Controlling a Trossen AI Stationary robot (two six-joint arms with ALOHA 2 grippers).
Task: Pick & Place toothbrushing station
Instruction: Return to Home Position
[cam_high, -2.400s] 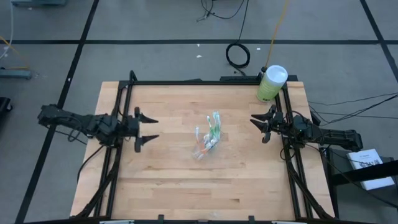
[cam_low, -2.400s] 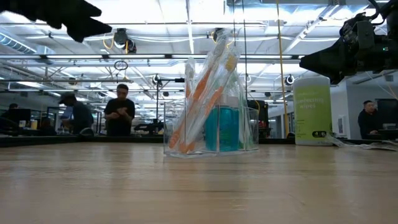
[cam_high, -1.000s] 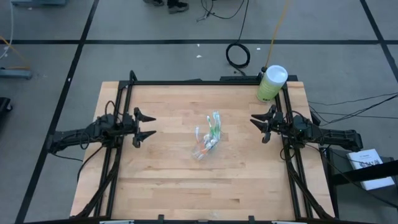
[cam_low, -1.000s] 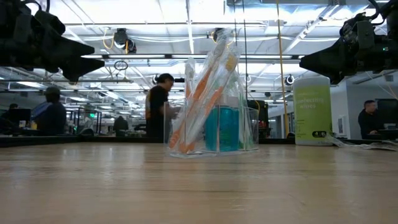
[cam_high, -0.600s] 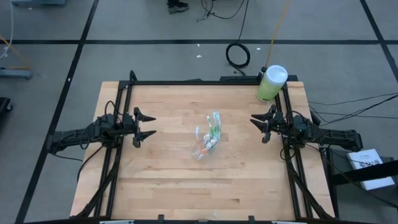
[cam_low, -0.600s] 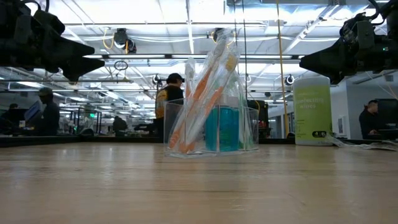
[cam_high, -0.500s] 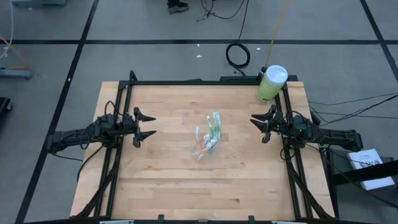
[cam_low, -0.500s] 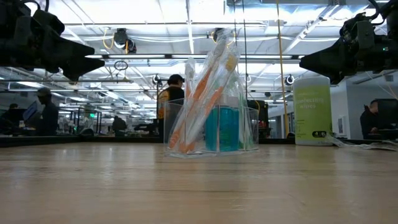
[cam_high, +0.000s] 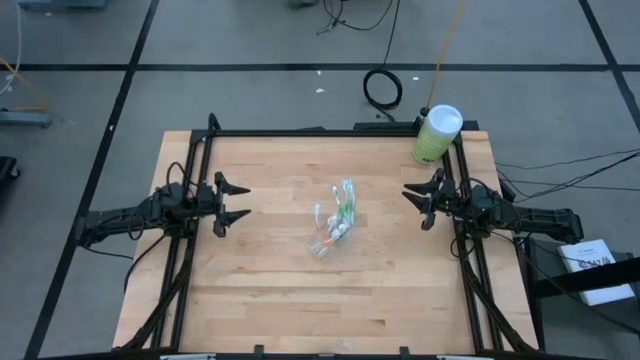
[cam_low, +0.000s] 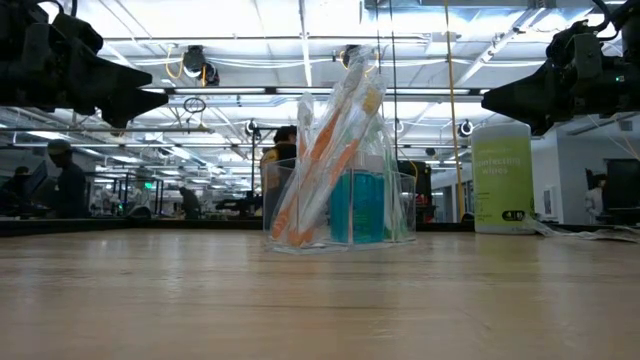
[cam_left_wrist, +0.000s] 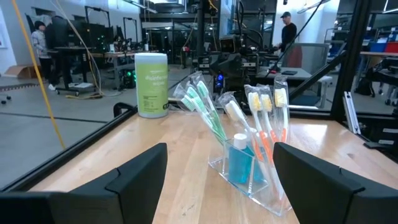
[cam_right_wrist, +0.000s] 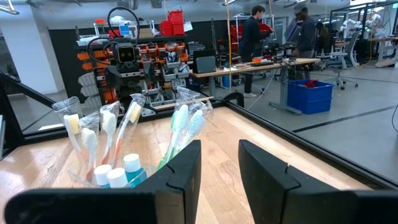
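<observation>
Wood-plank table (cam_high: 280, 290); clear plastic holder (cam_high: 325, 243), slim toothbrushes (cam_high: 345, 205); left gripper (cam_high: 241, 203), right gripper (cam_high: 413, 208) flanking.

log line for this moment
left gripper: open, empty, left side | right gripper: open, empty, right side | clear holder: centre, upright, toothbrushes inside

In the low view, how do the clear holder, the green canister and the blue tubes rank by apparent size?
1. clear holder, nearer the camera
2. green canister, farther off, so true size is unsure
3. blue tubes
</observation>
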